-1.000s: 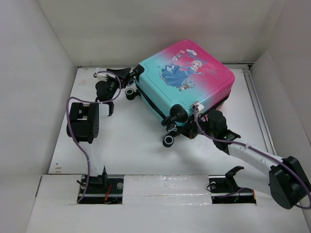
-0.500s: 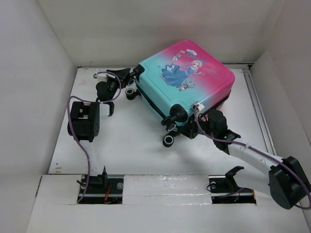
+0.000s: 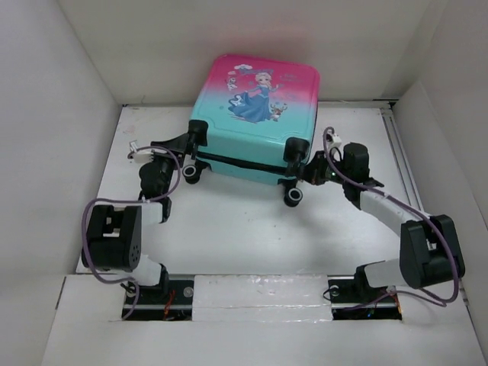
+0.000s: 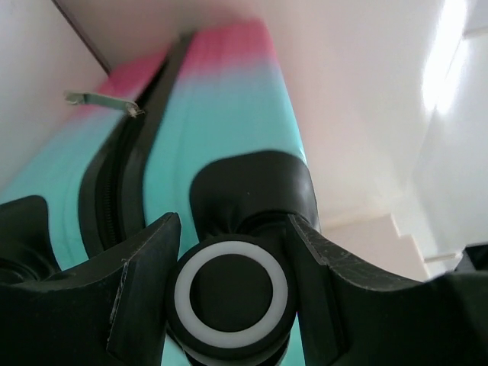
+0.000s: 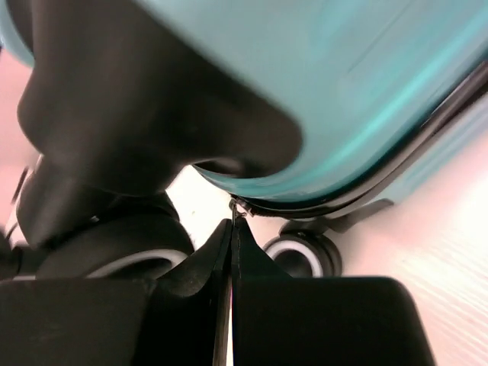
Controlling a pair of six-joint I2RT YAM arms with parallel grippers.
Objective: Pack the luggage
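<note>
1. The luggage [image 3: 255,91] is zipped shut and lies tipped at the far part of the white tabletop [image 3: 229,221]. Its printed side faces up, its wheeled teal end is turned toward both tools, and its pink end points away from them.
2. The left tool [image 4: 232,221] is at the left corner of that wheeled end. Its fingers [image 4: 141,274] are parted about as wide as one wheel. They straddle the black-and-white left-corner wheel [image 4: 231,293], one finger tight against each side, so the tool has hold of it.
3. Just past the left tool's tips sits that wheel's black housing [image 4: 255,183], and beyond it the shell runs from teal to pink. To the left of this tool runs the black zip [image 4: 114,191], with a metal zip pull [image 4: 103,99] sticking out farther along.
4. The right tool [image 5: 231,229] is at the right corner of the wheeled end. Its fingers [image 5: 305,320] are pressed flat together with only a thin seam between them, and the tips reach the zip line under the teal shell. Whether they pinch anything there is too small to tell.
5. Above and to the left of the right tool a second housing [image 5: 152,114] looms close, with the near wheel [image 5: 114,244] just left of the fingers. The far wheel [image 5: 301,255] sits just beyond the tips, to their right.
</note>
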